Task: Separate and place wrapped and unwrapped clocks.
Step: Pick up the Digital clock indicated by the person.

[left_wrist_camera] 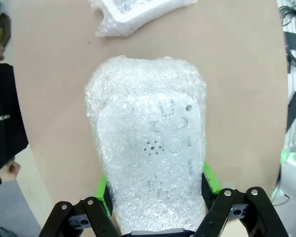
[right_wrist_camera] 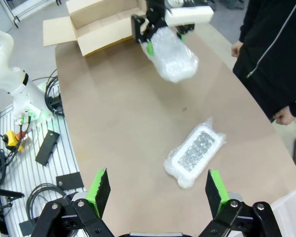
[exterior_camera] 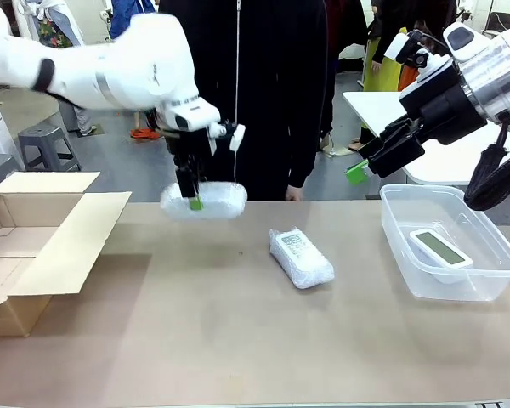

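My left gripper [exterior_camera: 193, 202] is shut on a bubble-wrapped clock [exterior_camera: 204, 201], holding it in the air above the far side of the table. In the left wrist view this wrapped clock [left_wrist_camera: 150, 153] sits between the green pads [left_wrist_camera: 103, 193]. A second wrapped clock [exterior_camera: 300, 257] lies flat on the table's middle; it appears as the wrapped clock [right_wrist_camera: 195, 156] in the right wrist view and at the top edge [left_wrist_camera: 133, 12] of the left wrist view. The bare white clock [exterior_camera: 440, 248] lies in the clear tub [exterior_camera: 408, 255]. My right gripper [exterior_camera: 363, 161] hangs open above the tub's far left corner, holding nothing.
An open cardboard box [exterior_camera: 25, 246] stands at the table's left end, with its flaps spread. A person in black [exterior_camera: 263, 85] stands at the far edge, one hand [exterior_camera: 294, 194] near the table. The brown tabletop [exterior_camera: 238, 340] stretches toward me.
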{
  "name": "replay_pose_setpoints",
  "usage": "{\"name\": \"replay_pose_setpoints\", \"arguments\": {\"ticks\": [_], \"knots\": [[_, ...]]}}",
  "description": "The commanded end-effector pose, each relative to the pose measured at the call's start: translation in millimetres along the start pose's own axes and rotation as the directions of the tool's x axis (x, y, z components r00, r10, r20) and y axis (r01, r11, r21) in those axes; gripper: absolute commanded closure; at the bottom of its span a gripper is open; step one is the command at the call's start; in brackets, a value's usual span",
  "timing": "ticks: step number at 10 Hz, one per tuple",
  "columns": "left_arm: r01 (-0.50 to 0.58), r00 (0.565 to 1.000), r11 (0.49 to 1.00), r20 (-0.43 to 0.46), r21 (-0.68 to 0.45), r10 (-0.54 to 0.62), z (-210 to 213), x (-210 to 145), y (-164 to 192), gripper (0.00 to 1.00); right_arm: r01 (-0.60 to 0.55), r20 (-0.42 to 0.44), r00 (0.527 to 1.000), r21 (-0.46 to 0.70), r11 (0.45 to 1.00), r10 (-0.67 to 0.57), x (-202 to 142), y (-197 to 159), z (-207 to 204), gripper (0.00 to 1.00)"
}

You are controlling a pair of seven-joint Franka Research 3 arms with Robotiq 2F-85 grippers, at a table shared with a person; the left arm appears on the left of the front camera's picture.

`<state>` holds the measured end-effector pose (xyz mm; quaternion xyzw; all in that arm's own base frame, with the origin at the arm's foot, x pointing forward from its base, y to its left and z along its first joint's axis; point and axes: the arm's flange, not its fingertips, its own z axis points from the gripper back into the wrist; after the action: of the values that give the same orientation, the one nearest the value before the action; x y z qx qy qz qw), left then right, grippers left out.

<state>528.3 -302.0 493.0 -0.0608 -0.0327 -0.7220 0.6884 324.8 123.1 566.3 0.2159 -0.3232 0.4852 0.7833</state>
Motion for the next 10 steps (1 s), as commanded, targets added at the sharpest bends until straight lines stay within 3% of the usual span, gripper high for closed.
{"name": "replay_pose_setpoints", "arguments": {"ticks": [1, 4, 5, 6, 10], "knots": [[-0.012, 1.000, 1.000, 0.019, 0.002, 0.012, 37, -6, -11, 0.38, 0.001, 0.012, 1.000, 0.014, 1.000, -0.001, 0, -1, -1, 0.00], [0.016, 0.999, 0.999, 0.044, 0.046, -0.018, 65, -12, -32, 0.38, 0.001, 0.012, 1.000, 0.014, 1.000, -0.001, 0, -1, -1, 0.00], [0.102, 0.992, 0.994, 0.072, -0.045, -0.099, 46, -12, -24, 0.38, 0.001, 0.012, 1.000, 0.014, 1.000, -0.001, 0, -1, -1, 0.00], [-0.002, 1.000, 0.999, 0.012, 0.046, 0.001, 72, -5, -29, 0.38, 0.001, 0.012, 1.000, 0.014, 1.000, -0.001, 0, -1, -1, 0.00], [-0.002, 1.000, 0.999, 0.012, 0.046, 0.001, 72, -5, -29, 0.38, 0.001, 0.012, 1.000, 0.014, 1.000, -0.001, 0, -1, -1, 0.00]]}}
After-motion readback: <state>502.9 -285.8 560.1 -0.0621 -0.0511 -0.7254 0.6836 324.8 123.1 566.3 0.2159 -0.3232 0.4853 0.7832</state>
